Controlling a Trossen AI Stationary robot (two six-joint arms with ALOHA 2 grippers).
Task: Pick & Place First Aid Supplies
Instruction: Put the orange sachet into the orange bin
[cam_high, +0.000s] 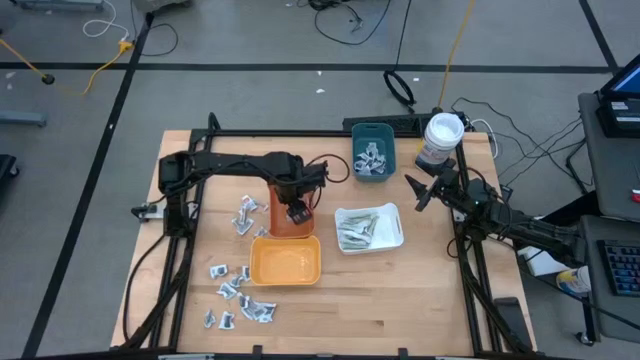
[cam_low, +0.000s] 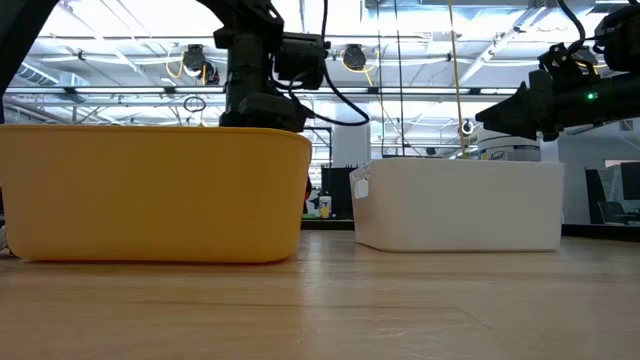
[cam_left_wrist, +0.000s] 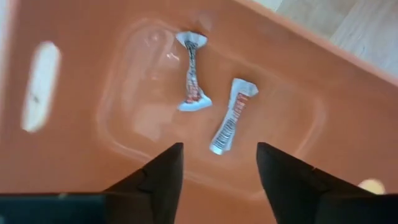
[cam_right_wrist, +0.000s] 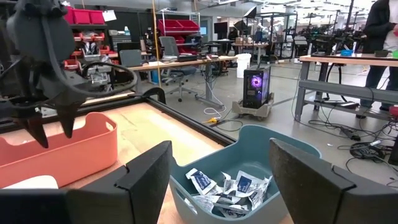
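Left gripper (cam_left_wrist: 217, 180) above orange tray (cam_left_wrist: 74, 155), fingers apart, empty; two packets (cam_left_wrist: 214, 109) lie inside that tray, just beyond its fingertips; right gripper (cam_right_wrist: 217, 180) beside teal tray (cam_right_wrist: 292, 140), fingers apart, empty.

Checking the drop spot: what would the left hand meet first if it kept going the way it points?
Most likely the floor of the orange tray, right by two crumpled packets lying there; the left hand is open above them.
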